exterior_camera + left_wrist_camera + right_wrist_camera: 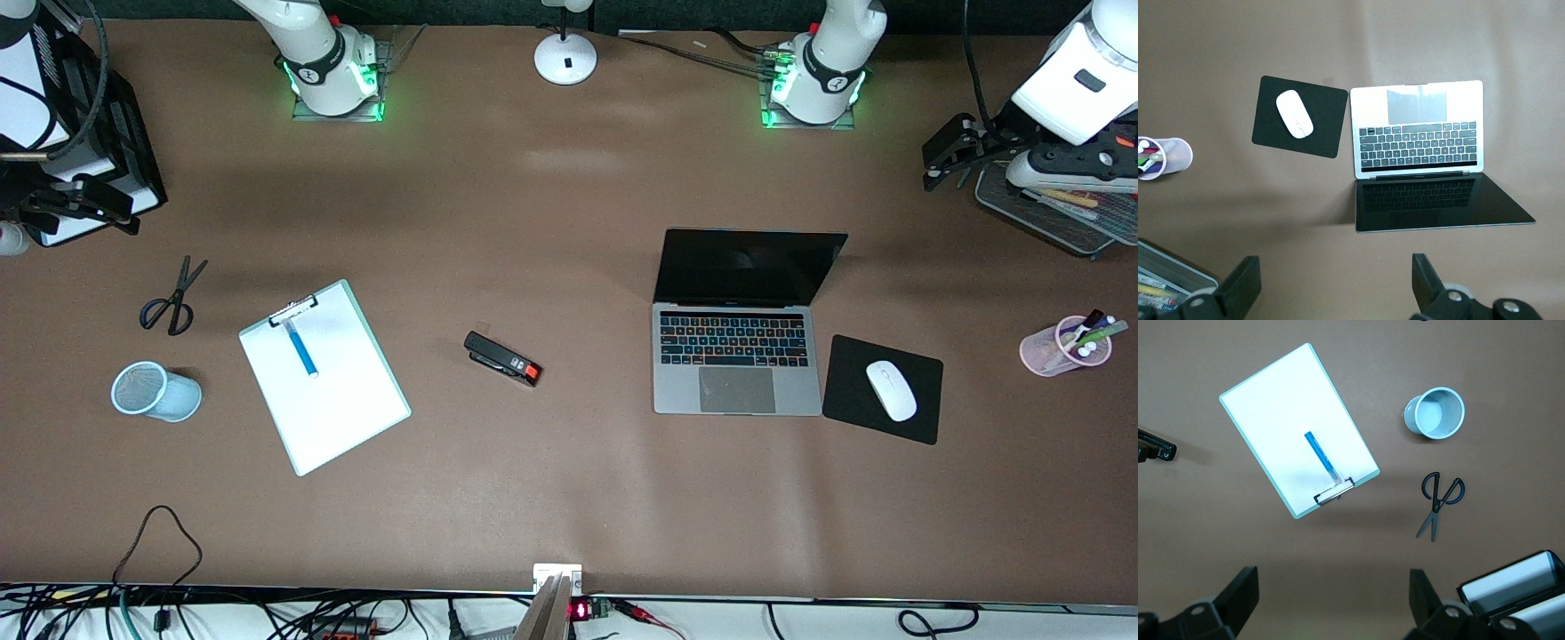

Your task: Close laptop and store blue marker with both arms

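The silver-grey laptop (pixel 738 356) stands open on the table toward the left arm's end, its dark screen upright; it also shows in the left wrist view (pixel 1418 133). The blue marker (pixel 300 348) lies on a white clipboard (pixel 338 400) toward the right arm's end, and shows in the right wrist view (pixel 1321 457). My left gripper (pixel 942 160) is open and empty, high over the table edge beside the wire tray; its jaws (pixel 1335 283) stand wide apart. My right gripper (pixel 111 212) is open and empty, high over the right arm's end (pixel 1331 597).
A black mouse pad (pixel 845 382) with a white mouse (pixel 891 389) lies beside the laptop. A pink pen cup (pixel 1067 345) and a wire tray (pixel 1058 218) are at the left arm's end. A stapler (pixel 502 358), scissors (pixel 173 298) and a mesh cup (pixel 156 391) lie around the clipboard.
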`<state>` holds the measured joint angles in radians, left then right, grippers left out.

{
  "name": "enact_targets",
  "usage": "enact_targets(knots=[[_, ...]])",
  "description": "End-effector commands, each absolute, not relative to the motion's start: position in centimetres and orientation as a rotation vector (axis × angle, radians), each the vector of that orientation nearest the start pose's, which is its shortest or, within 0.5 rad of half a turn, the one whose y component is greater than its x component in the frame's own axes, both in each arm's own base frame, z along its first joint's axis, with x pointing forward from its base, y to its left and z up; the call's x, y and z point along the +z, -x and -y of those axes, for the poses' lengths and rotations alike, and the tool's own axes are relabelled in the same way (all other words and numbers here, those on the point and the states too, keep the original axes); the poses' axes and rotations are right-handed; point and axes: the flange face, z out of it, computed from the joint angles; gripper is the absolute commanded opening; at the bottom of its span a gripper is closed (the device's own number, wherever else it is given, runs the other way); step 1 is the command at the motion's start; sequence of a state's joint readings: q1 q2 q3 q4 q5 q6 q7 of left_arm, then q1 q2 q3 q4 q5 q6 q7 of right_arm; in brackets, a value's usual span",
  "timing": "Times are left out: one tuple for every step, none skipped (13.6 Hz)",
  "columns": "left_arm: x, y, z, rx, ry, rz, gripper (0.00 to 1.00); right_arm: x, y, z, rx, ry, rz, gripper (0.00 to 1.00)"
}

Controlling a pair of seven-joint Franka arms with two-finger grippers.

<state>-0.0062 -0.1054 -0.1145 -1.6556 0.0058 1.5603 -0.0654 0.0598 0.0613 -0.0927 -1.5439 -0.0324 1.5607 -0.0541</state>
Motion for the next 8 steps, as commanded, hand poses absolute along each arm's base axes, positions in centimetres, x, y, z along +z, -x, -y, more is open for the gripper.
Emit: enact_targets(knots=[[64.3,-51.9,6.6,-0.016,3.141,-0.12,1.0,60.7,-56.3,1.9,0.069,3.167,0.022,1.0],[64.3,-51.9,6.6,-0.016,3.141,-0.123,1.0,60.7,-56.4,1.9,0.065,3.167,0.025,1.0],[64.3,-51.9,6.6,-0.016,3.141,-0.123,1.0,60.7,-56.4,1.8,0.065,3.169,0.027,1.0],[64.3,-51.9,6.6,-0.016,3.141,-0.123,1.0,60.8,-56.3,1.7,0.065,3.169,0.032,1.0],[64.3,-51.9,6.6,-0.016,3.141,-0.123,1.0,60.6,-56.6,1.6,0.057,3.169,0.035,1.0],[64.2,-52.0,6.6,-0.014,3.141,-0.12,1.0,60.1,-56.9,1.6,0.067,3.17,0.035,1.0],[63.8,-52.2,6.6,-0.002,3.141,-0.12,1.0,59.8,-57.3,1.3,0.069,3.169,0.04,1.0],[63.6,-52.3,6.5,0.005,3.138,-0.118,1.0,59.1,-57.8,1.4,0.084,3.167,0.038,1.0]])
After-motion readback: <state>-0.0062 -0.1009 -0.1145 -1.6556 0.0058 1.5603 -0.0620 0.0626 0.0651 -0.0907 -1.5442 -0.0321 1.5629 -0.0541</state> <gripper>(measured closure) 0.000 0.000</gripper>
